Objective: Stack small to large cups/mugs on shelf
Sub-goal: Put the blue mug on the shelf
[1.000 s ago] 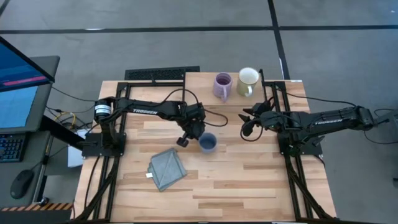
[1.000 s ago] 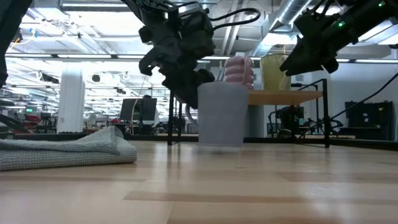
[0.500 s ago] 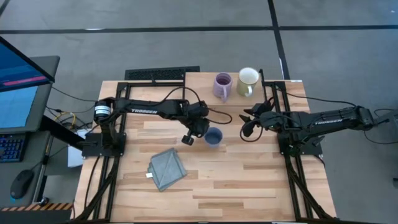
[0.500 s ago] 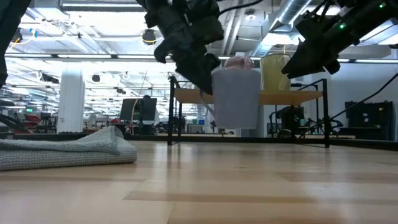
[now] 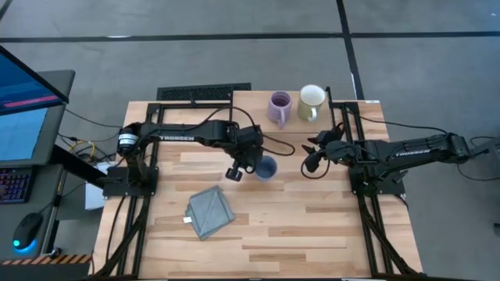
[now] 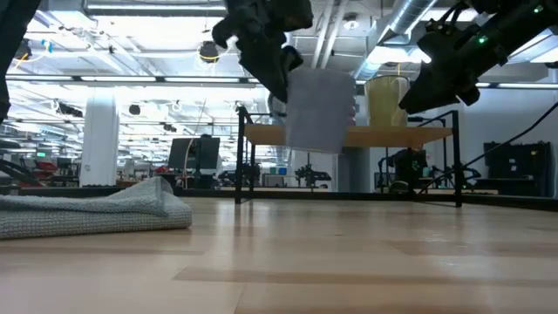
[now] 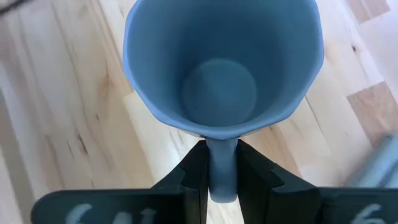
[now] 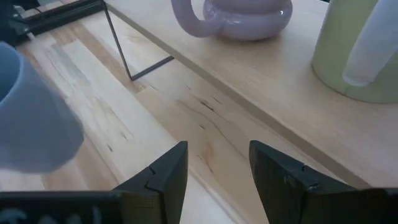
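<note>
The table (image 5: 312, 234) is a top of pale wooden planks, with a dark frame along each side carrying the arms. Around it lies grey floor; a monitor stands off the left arm's side. Seen level across the planks, the room behind is a wide bright hall with ceiling ducts and desks.

The left gripper (image 5: 251, 160) holds the blue mug (image 5: 266, 168) by its handle, its fingers (image 7: 194, 171) closed narrow on either side of it. The mug hangs clear above the tabletop, tilted, its mouth open toward the wrist camera. It is smooth dusty blue and hollow, with nothing inside.

The shelf (image 5: 250, 100), a light board on thin black legs, stands beyond that gripper at the table's far edge. On it sit the purple mug (image 5: 279, 108) and, just beside it, the cream mug (image 5: 311, 102), slightly larger. A folded grey cloth (image 5: 211, 212) lies on the planks on the near side of the left gripper.

The right gripper (image 5: 310, 156) hovers near the shelf's front edge, fingers spread and holding nothing, the blue mug off to its side.
</note>
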Motion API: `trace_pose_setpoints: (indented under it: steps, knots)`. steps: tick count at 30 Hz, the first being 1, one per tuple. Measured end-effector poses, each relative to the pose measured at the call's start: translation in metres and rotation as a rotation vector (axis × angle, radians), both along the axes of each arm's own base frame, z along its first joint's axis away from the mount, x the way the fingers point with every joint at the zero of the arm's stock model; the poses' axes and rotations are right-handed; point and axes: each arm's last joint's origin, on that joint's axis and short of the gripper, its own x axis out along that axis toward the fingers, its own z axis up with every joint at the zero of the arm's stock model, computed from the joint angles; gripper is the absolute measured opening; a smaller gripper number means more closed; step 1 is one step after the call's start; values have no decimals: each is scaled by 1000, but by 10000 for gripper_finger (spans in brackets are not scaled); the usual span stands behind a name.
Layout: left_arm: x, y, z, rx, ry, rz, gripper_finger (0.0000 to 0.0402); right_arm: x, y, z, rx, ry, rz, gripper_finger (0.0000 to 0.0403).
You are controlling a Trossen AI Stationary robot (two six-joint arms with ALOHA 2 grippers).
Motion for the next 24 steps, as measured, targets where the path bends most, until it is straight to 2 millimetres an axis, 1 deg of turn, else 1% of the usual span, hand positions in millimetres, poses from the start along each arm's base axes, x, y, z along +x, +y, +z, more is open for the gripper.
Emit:
trace_pose_setpoints:
  steps: [3, 10, 14, 21, 24]
  knots:
    - [-2, 1, 9, -9, 18, 51, 41, 0, 0, 0, -17, 12, 13, 193]
    - [-4, 1, 28, -34, -26, 129, 41, 0, 0, 0, -34, 25, 26, 193]
    - [-12, 7, 42, -17, -50, 231, 41, 0, 0, 0, -36, 31, 27, 193]
    - [-30, 21, 64, 20, -120, 480, 41, -1, 0, -1, -52, 51, 40, 193]
    - [-33, 24, 68, 16, -143, 546, 41, -1, 0, -1, -53, 52, 40, 193]
